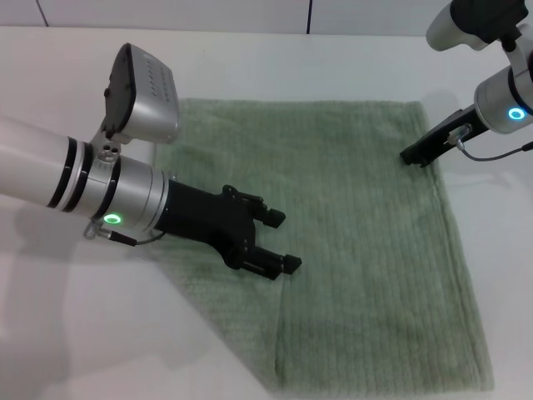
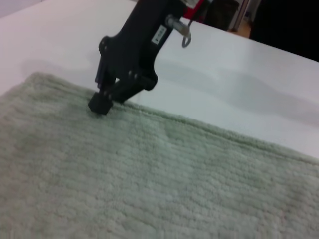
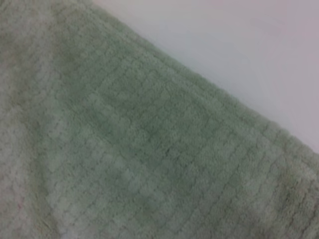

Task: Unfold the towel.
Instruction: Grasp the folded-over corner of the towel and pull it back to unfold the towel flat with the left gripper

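The sage-green towel [image 1: 350, 233] lies flat on the white table [image 1: 75, 333]. Its near-left corner is folded in, which leaves a diagonal edge and a fold line [image 1: 283, 333]. My left gripper [image 1: 281, 242] is open and empty, low over the towel's left part just beyond that fold. My right gripper [image 1: 414, 156] is shut, with its tip down at the towel's far-right hem. The left wrist view shows its tip [image 2: 101, 103] touching that edge of the towel [image 2: 149, 184]. The right wrist view shows the towel [image 3: 124, 149], its hem and bare table beyond.
Bare white table [image 2: 239, 84] surrounds the towel on all sides. The left arm's silver body [image 1: 83, 183] reaches over the towel's left edge. The back wall runs along the far table edge.
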You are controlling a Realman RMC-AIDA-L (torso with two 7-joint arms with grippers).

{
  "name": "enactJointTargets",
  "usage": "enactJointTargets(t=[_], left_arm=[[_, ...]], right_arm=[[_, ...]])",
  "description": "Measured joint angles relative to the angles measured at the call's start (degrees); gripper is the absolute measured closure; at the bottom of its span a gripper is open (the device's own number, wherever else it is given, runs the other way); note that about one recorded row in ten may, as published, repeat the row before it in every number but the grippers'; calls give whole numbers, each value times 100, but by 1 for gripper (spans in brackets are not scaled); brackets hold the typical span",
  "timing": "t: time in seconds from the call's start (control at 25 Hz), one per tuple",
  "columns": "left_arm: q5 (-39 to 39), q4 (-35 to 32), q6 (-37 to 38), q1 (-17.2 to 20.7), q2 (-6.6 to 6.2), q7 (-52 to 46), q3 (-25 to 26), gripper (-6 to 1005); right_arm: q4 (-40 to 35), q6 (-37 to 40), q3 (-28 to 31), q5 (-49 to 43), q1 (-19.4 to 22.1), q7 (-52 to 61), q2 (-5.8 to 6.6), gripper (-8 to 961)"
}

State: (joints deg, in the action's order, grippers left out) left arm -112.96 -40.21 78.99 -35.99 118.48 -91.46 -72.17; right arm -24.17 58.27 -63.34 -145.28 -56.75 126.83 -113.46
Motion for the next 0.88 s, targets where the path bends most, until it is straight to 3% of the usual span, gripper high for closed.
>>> enactJointTargets(t=[0.36, 0.76, 0.88], left_arm=[[-20, 30, -297, -11, -1, 1, -492, 200], [-165, -8, -407, -14, -4, -83, -498, 337], [-166, -26, -392, -14, -7, -91, -484, 420]], right_arm=[[0, -9, -6, 0, -17, 0, -3, 951], [19, -29, 10, -17, -19, 0, -9, 951], [28, -57, 8, -22, -9, -2, -10, 951]])
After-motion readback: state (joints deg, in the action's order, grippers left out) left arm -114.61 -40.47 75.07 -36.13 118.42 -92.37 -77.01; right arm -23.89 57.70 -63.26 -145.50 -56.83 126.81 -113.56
